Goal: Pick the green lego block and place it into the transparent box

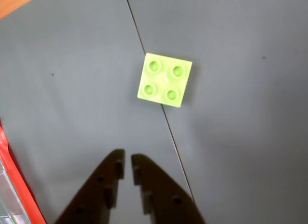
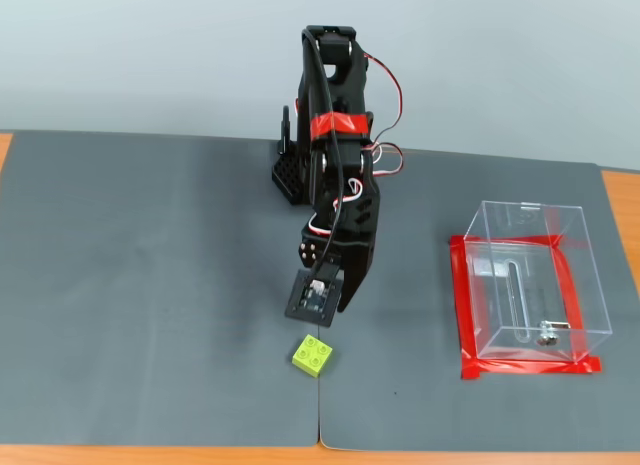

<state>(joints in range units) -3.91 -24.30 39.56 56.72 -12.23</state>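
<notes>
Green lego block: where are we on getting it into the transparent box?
Done: nothing yet. The green lego block lies on the grey mat, ungripped. In hand: the gripper, nearly shut and empty, hangs above the mat near the block. Left: open, grasp, carry to the empty transparent box, release.

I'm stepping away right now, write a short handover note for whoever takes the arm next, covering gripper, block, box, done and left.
Gripper: empty, jaws nearly closed, hovering above the mat just short of the green lego block.
Block: flat on the grey mat, studs up, on the seam.
Transparent box: at the right of the fixed view, inside red tape, no block in it.
Done: approach only.
Left: open, grasp, carry to box, release.
</notes>
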